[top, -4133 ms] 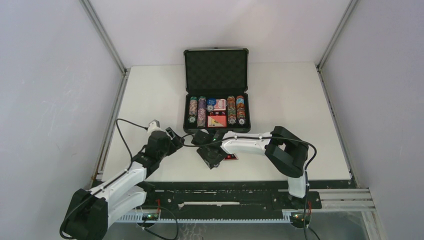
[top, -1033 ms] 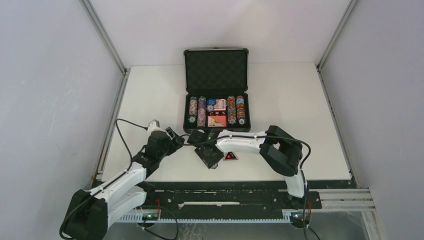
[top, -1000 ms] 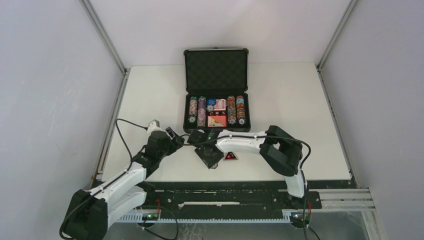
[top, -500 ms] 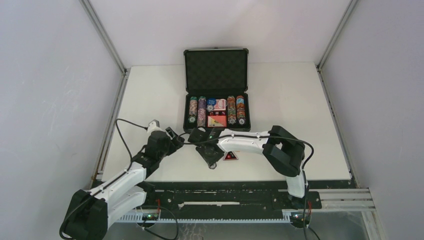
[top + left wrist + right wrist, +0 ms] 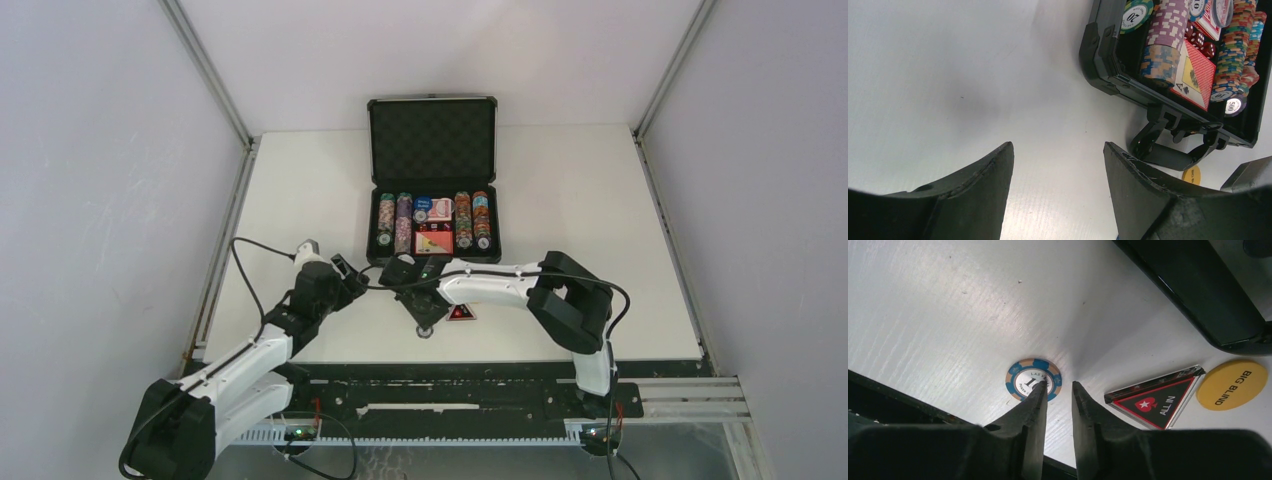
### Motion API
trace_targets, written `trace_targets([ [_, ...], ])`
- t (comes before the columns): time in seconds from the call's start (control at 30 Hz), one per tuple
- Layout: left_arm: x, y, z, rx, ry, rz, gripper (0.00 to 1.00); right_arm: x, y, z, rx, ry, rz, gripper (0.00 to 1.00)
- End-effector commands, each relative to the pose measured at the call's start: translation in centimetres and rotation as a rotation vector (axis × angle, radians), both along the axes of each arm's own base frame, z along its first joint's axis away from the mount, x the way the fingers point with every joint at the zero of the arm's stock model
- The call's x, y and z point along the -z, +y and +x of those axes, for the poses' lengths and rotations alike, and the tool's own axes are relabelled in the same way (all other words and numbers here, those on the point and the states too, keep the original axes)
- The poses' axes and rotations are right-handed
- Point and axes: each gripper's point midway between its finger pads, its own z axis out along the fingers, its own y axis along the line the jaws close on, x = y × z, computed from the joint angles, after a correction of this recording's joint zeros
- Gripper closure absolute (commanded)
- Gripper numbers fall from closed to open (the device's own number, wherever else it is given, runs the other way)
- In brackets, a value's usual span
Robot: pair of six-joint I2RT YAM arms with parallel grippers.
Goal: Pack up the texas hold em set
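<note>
Three loose pieces by the open case (image 5: 432, 140): chip (image 5: 1033, 378), ALL IN marker (image 5: 1153, 400), button (image 5: 1232, 384). Right gripper (image 5: 1059, 386) at the chip, jaws a narrow slit, empty; left gripper (image 5: 1058, 150) spread, empty. I judge chip pickup next: widen, straddle, pinch.

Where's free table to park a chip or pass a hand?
The table is bare right of the case out to the right wall, and left of it to the left wall. Crowded: the strip in front of the case, holding blue chip, ALL IN button, BIG BLIND button, right gripper and left gripper.
</note>
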Motion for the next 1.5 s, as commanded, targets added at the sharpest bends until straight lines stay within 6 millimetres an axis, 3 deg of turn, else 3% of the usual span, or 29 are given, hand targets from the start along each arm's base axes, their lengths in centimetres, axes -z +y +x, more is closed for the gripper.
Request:
trace_targets([
  [0.0, -2.6, -0.8, 1.2, 0.022, -0.080, -0.018, 0.29, -1.6, 1.0, 1.5, 0.036, -0.059, 0.094, 0.70],
  [0.2, -2.6, -0.7, 1.2, 0.021, -0.083, -0.017, 0.29, -0.6, 1.5, 1.2, 0.026, -0.043, 0.093, 0.74],
  [0.57, -3.0, -0.7, 1.1, 0.020, -0.097, -0.026, 0.29, -0.5, 1.2, -1.8, 0.014, -0.036, 0.081, 0.83],
  [0.77, -3.0, -0.9, 1.1, 0.027, -0.095, -0.029, 0.29, -0.1, 1.0, -2.9, 0.020, -0.027, 0.077, 0.84],
  [1.47, -3.0, -1.0, 1.0, 0.027, -0.099, -0.028, 0.30, 0.7, 3.0, -7.2, -0.034, 0.046, 0.108, 0.89],
])
